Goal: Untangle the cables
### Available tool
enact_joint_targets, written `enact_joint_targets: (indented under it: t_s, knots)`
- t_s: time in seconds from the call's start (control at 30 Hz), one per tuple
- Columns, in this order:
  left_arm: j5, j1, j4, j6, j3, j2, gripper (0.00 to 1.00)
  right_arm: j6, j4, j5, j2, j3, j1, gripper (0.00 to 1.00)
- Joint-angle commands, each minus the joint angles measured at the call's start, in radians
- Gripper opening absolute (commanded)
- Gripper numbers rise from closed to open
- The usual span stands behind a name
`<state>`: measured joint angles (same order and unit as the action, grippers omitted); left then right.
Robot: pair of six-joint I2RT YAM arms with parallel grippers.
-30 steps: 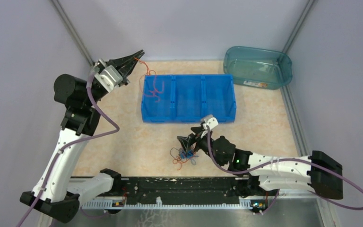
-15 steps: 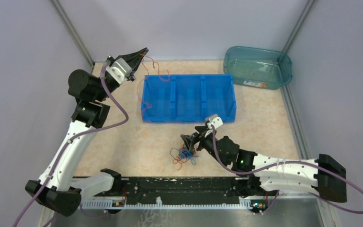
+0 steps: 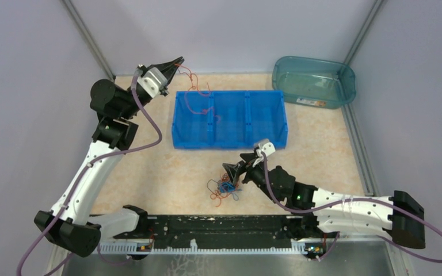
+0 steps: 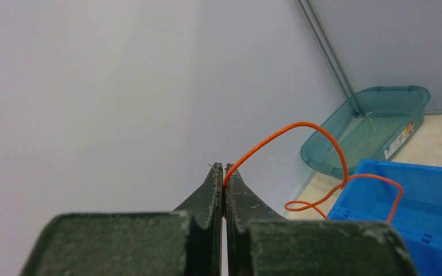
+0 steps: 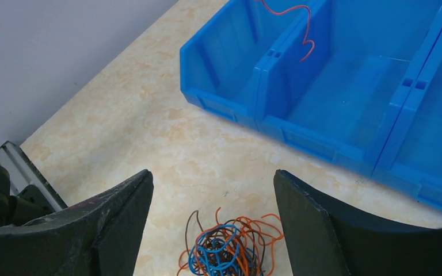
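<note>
A small tangle of orange, blue and dark cables (image 3: pixel 224 190) lies on the table in front of the blue bin; it also shows in the right wrist view (image 5: pixel 230 247). My right gripper (image 3: pixel 234 171) is open just above and behind it, its wide gap (image 5: pixel 213 184) over the tangle's far edge. My left gripper (image 3: pixel 178 61) is raised at the bin's far left corner, shut on one orange cable (image 4: pixel 316 146). That cable (image 3: pixel 195 89) hangs in loops over the bin's left compartment and divider.
A blue three-compartment bin (image 3: pixel 265 95) stands mid-table. A teal tub (image 3: pixel 313 80) sits at the far right corner. Grey walls close in the back and sides. A black rail (image 3: pixel 207 227) runs along the near edge.
My left gripper has swung right and farther back, carrying the orange cable along the bin's back edge. My right gripper has shifted slightly right over the tangle, still open.
</note>
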<state>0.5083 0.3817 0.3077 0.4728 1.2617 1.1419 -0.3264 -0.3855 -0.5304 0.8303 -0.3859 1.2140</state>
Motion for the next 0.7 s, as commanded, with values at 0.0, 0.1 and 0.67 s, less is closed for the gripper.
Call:
enact_joint_targets:
  t_s: [0.0, 0.1, 0.67]
  knots:
    - [0.006, 0.003, 0.018, 0.011, 0.048, 0.020, 0.00, -0.009, -0.004, -0.028, -0.034, 0.003, -0.008, 0.78]
    - [0.009, 0.003, 0.018, 0.011, 0.065, 0.039, 0.00, -0.009, -0.002, -0.031, -0.040, 0.006, -0.008, 0.78]
    - [-0.005, 0.003, 0.086, -0.040, 0.325, 0.171, 0.00, -0.011, -0.006, -0.018, -0.019, 0.000, -0.008, 0.77]
